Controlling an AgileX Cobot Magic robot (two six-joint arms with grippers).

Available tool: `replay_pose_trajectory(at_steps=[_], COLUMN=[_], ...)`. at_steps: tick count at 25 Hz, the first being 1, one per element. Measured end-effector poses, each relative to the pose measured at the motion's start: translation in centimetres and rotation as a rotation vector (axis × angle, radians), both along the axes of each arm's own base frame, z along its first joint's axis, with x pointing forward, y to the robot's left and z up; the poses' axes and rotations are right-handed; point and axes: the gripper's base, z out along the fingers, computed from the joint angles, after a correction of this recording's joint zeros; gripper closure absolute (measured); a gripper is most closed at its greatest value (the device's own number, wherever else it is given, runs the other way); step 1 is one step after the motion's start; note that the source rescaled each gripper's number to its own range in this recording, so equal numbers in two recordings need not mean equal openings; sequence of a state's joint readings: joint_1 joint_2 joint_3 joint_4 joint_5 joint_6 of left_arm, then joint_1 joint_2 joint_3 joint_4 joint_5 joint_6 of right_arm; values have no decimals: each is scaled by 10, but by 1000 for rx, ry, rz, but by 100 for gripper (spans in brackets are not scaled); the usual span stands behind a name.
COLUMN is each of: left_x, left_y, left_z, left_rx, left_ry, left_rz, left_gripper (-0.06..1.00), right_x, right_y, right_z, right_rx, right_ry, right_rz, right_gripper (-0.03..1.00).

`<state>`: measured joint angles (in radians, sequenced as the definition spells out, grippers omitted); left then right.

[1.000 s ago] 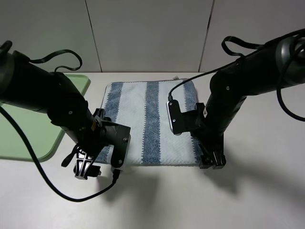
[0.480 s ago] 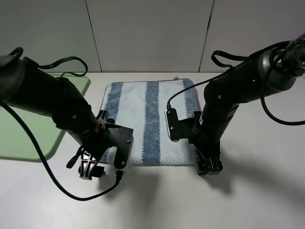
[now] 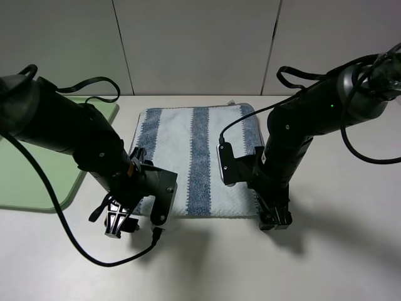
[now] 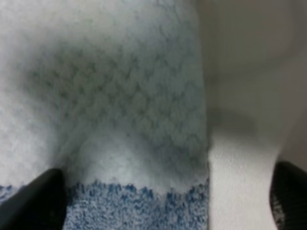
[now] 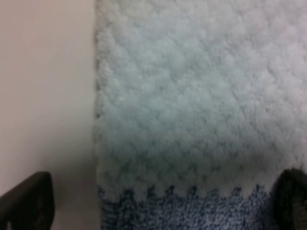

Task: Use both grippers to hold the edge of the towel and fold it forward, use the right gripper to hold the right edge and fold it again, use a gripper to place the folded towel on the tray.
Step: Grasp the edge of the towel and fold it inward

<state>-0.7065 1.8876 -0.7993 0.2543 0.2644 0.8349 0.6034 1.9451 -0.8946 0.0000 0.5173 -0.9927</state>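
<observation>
- Towel (image 3: 188, 157): soft cloth, spread flat on the white table (image 3: 338, 251) between the two arms. Wide pale stripes alternate with dark blue-grey ones running front to back. The left wrist view shows a waffle weave with a fuzzy nap.
- Tray (image 3: 37, 182): smooth light-green plastic with a rounded corner and a low rim. It sits left of the towel, apart from it, and is partly hidden by the left arm.
- Left end effector (image 3: 119, 222): down at the towel's near-left corner. Its dark fingertips (image 4: 36, 201) are spread wide, one over the cloth and one over bare table.
- Right end effector (image 3: 276, 219): down at the near-right corner, also spread wide across the towel's near edge, fingertips (image 5: 29, 201) pinching nothing.
</observation>
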Motion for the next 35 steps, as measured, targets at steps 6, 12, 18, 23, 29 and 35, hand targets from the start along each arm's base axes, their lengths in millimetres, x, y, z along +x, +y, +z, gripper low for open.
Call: replay_pose_trajectory(at_steps=[6, 12, 18, 23, 29, 35], left_x=[0, 0, 1, 1, 2, 2], left_y=[0, -1, -1, -2, -2, -2], left_z=[-1, -3, -4, -4, -5, -5], left_rx=[-1, -4, -11, -15, -16, -16], left_ry=[0, 0, -7, -10, -12, -12], left_rz=[0, -2, -7, -8, -12, -12], left_gripper=[31, 53, 69, 84, 94, 94], right_x=[-1, 0, 0, 2, 3, 3], right_y=[0, 0, 1, 1, 2, 2], right_z=[0, 0, 0, 0, 0, 0], right_rx=[-1, 5, 10, 15, 20, 16], right_ry=[8, 4, -3, -21, -29, -30], right_rz=[-6, -9, -9, 0, 0, 6], right_gripper=[8, 28, 55, 80, 96, 96])
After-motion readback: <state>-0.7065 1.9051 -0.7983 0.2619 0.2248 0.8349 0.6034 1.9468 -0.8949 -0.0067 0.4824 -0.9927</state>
